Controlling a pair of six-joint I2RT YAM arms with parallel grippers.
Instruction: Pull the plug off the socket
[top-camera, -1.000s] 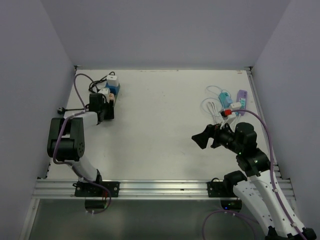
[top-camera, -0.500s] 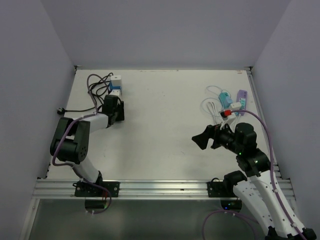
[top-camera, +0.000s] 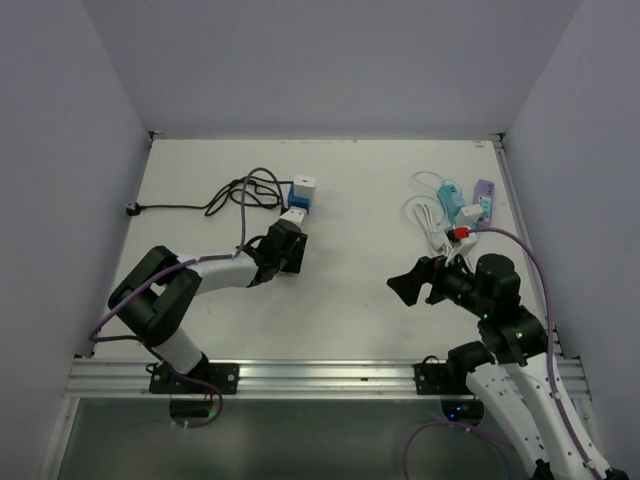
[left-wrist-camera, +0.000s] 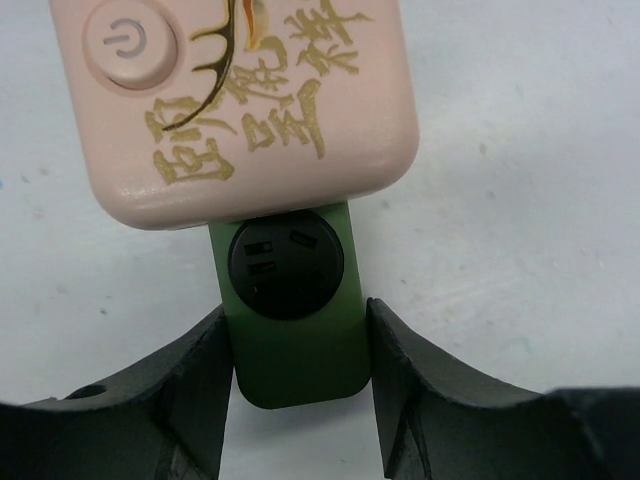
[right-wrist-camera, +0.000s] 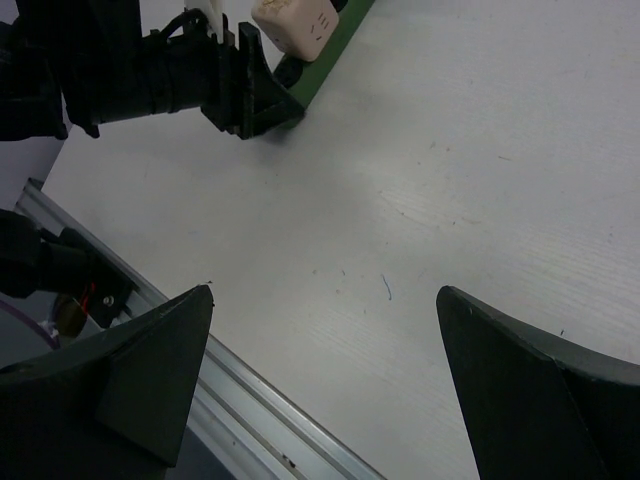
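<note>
Left gripper (top-camera: 284, 248) clamps the green socket strip (left-wrist-camera: 295, 372) left of centre, pink plug (left-wrist-camera: 250, 100) seated in it (not yet pulled); right gripper (top-camera: 410, 282) hovers open at right, likely next to cross over and grip the plug.

The table (top-camera: 370, 270) is plain white, and up close you can see small specks and scuffs on it. A green power strip (left-wrist-camera: 298, 365) lies flat a bit left of the middle. A black cord (top-camera: 185, 208) loops just behind it and trails off toward the left edge. Near the far right corner there's a little heap: a coiled white cable (top-camera: 422, 215), a teal adapter (top-camera: 451, 194) and a purple one (top-camera: 484, 193) right beside it. A metal rail (top-camera: 320, 372) runs along the near edge.
</note>
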